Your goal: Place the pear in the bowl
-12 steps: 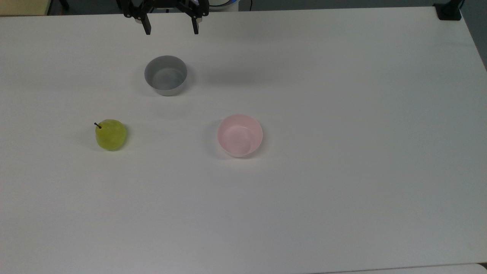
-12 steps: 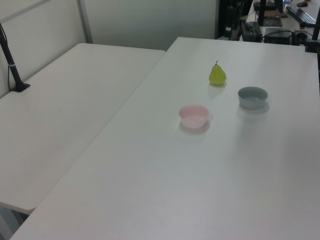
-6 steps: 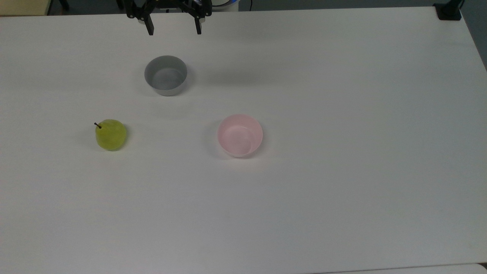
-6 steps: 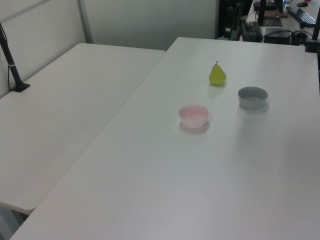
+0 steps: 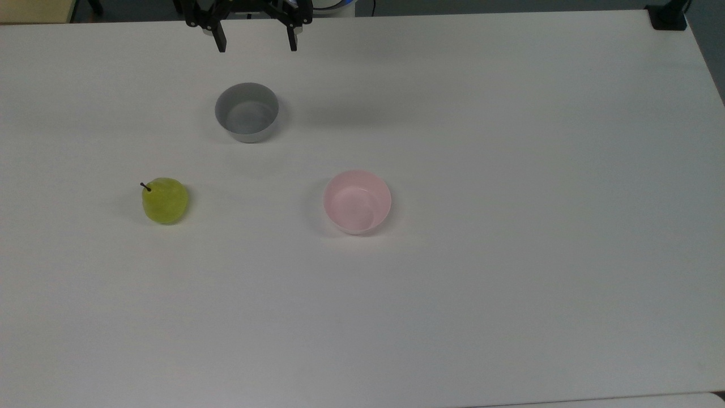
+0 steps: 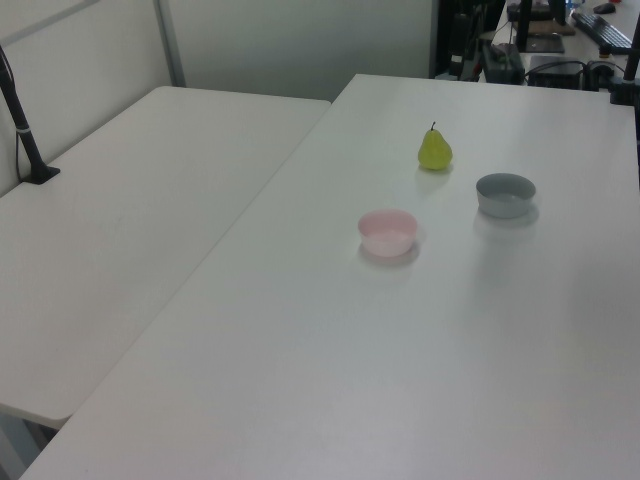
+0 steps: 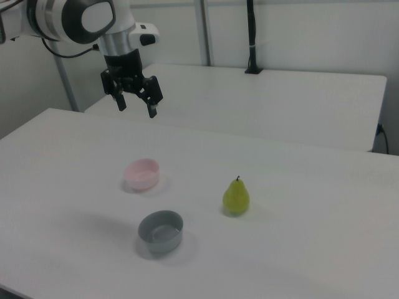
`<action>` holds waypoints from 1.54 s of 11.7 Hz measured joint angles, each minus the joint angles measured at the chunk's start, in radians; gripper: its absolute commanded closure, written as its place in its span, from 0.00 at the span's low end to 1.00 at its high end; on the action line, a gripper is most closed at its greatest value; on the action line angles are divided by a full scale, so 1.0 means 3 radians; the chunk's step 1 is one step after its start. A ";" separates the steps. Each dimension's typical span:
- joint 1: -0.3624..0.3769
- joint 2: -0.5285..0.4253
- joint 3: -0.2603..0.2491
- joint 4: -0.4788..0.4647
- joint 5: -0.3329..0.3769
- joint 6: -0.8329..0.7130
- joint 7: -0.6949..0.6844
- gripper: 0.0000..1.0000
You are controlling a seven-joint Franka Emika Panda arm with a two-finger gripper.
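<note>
Pear: the pear (image 5: 165,200) stands upright on the surface (image 5: 510,226), stem up, at the top view's left, well apart from both bowls.
Handling: I judge it light and rigid, with a smooth, rounded skin that could slip or roll if I pinch it off-centre.
Where to hold: I would close across the wide lower belly, coming down from above with the stem between my fingers, not on the narrow neck.
Bowl: the pink bowl (image 5: 357,202) sits open and empty at the top view's right of the pear; it looks light enough to slide if bumped.
Grey bowl: the grey bowl (image 5: 247,112) lies between my end effector and the pear's row, and is not the target.
End effector: my end effector (image 7: 134,104) hangs high above the far edge with its fingers spread wide and nothing between them.
Surface: plain white, matte and flat.
Room: a second white table (image 6: 120,230) adjoins, with a black post (image 7: 250,37) clamped at its far edge and pale partition walls behind.
</note>
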 measured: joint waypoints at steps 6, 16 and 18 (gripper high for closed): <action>-0.0174 0.0001 -0.0004 0.0001 -0.0140 0.0000 -0.0869 0.00; -0.0692 0.0790 -0.0025 -0.0268 -0.0313 0.1515 -0.0857 0.00; -0.0719 0.0913 -0.0067 -0.0283 -0.0313 0.1608 -0.0760 0.00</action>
